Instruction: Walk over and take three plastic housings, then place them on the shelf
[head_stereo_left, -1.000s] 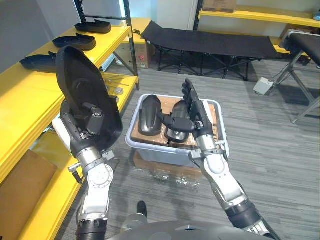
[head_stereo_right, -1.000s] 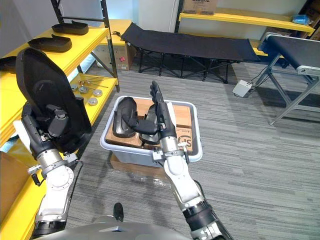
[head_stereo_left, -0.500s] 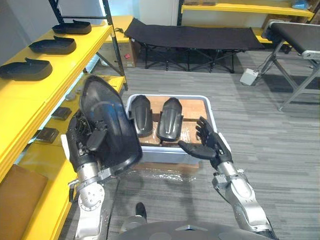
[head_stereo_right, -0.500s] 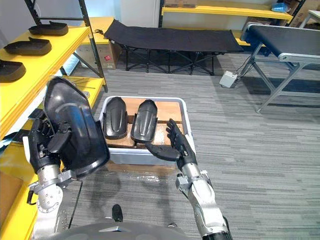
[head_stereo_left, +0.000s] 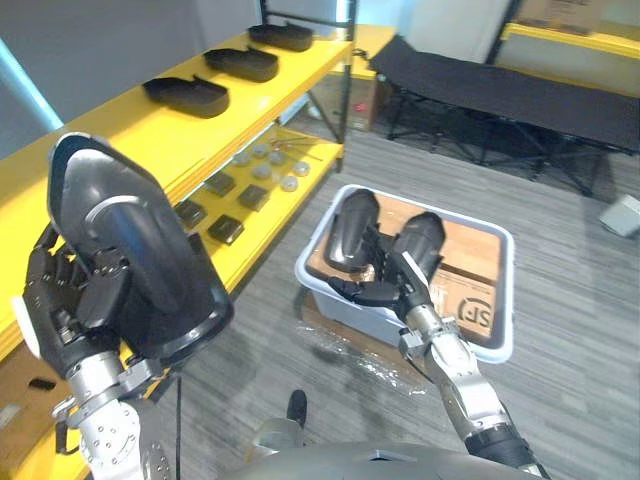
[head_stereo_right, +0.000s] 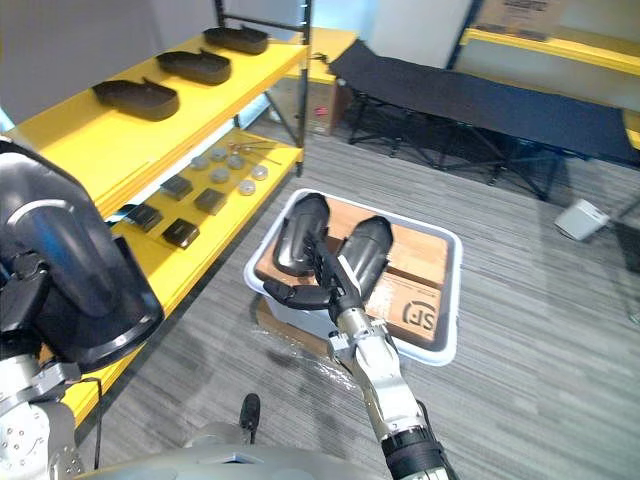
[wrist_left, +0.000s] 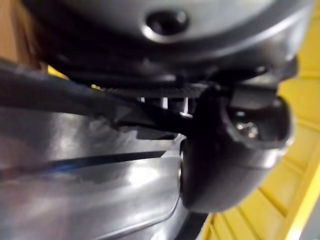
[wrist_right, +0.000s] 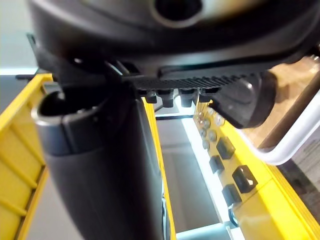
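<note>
Plastic housing (head_stereo_left: 140, 255) in left hand (head_stereo_left: 55, 325) (fingers (head_stereo_left: 45, 285) curled)

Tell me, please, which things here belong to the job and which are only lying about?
Belonging to the job:
held housing in the left hand; two housings in the grey bin, by the open right hand; yellow shelf, three housings already on top.

Only lying about:
folding cot; small metal parts on the lower shelf level.
</note>
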